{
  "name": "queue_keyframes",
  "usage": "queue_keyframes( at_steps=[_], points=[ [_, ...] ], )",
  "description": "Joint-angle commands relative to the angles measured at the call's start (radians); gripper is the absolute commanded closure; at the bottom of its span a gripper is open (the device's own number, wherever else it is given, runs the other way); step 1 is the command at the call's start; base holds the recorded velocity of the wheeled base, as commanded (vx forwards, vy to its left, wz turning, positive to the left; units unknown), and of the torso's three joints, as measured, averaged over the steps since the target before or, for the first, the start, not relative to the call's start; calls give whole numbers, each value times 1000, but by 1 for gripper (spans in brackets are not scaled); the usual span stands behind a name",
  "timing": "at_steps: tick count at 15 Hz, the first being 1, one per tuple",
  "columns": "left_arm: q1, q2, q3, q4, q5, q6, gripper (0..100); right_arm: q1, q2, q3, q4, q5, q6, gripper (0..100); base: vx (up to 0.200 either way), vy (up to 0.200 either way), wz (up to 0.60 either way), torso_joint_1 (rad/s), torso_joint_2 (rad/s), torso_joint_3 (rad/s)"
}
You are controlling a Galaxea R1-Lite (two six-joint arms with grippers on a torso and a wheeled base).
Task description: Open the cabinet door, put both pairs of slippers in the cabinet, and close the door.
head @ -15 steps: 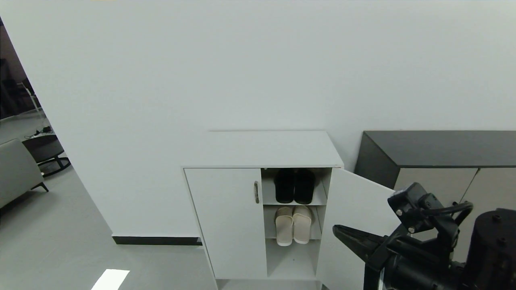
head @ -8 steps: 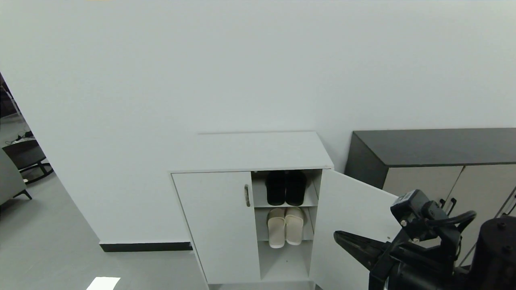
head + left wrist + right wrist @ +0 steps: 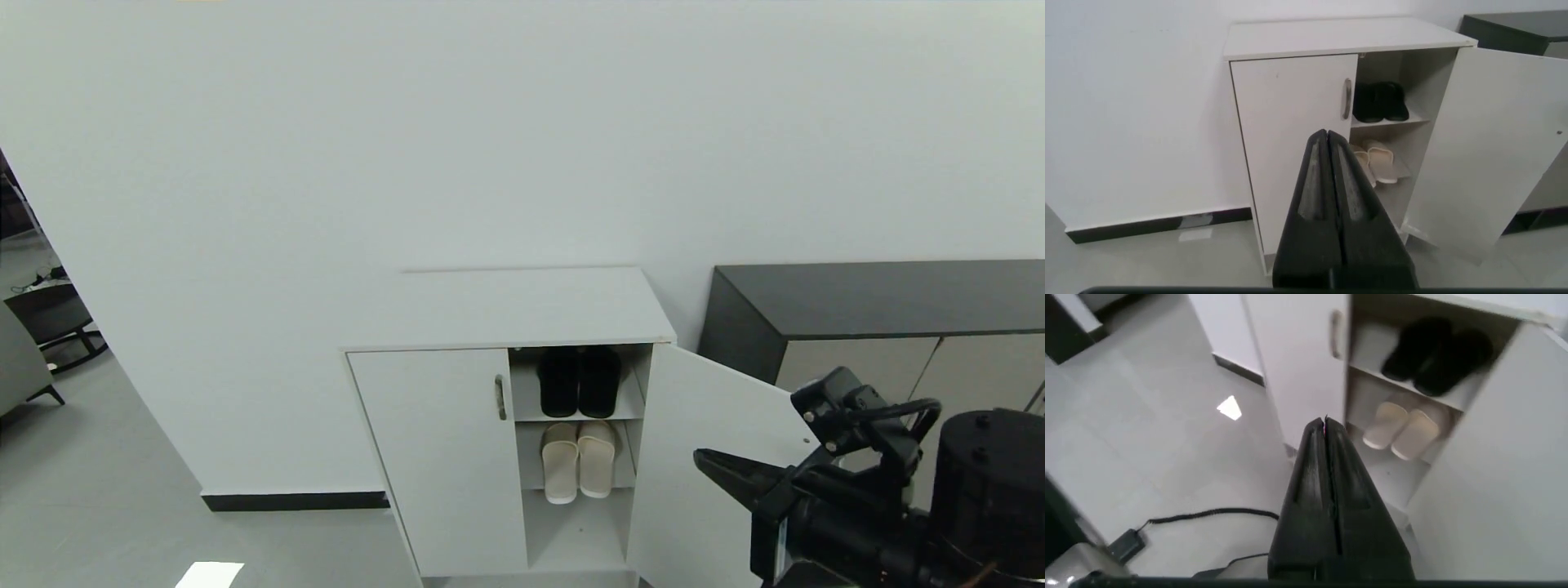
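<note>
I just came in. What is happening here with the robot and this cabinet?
The robot faces a white cabinet whose right door is swung open, while the left door is closed. The black slippers sit on the top shelf and the beige slippers on the shelf below. The right end effector is shut and empty in front of the open door. The left end effector is also shut and empty. Closing the door remains.

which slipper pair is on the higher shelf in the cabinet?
The black pair. The beige pair sits one level directly below it.
</note>
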Motion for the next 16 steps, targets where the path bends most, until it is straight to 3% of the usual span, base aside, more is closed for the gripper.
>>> queue_keyframes(
  at_steps=[1,3,5,10,12,13,16],
  points=[
    [0,1,0,-1,0,1,100,-151,71,-11,2,10,-5,100,0,0,0,0,0,0],
    [0,1,0,0,0,1,100,-274,119,-10,1,33,-49,100,0,0,0,0,0,0],
    [0,1,0,0,0,1,100,-320,136,-10,-1,91,-66,100,0,0,0,0,0,0],
    [0,1,0,-1,0,-1,100,-242,107,9,-2,92,-66,100,-160,0,0,6,6,-2],
    [1,1,0,0,0,-1,100,-245,107,10,-2,91,-66,100,0,0,0,0,0,0],
    [0,1,0,0,0,-1,100,-271,121,5,-2,91,-65,100,0,0,0,0,0,0],
    [0,1,0,-1,0,-1,100,-495,271,-45,-30,114,-83,100,0,0,0,0,0,0]
  ],
)
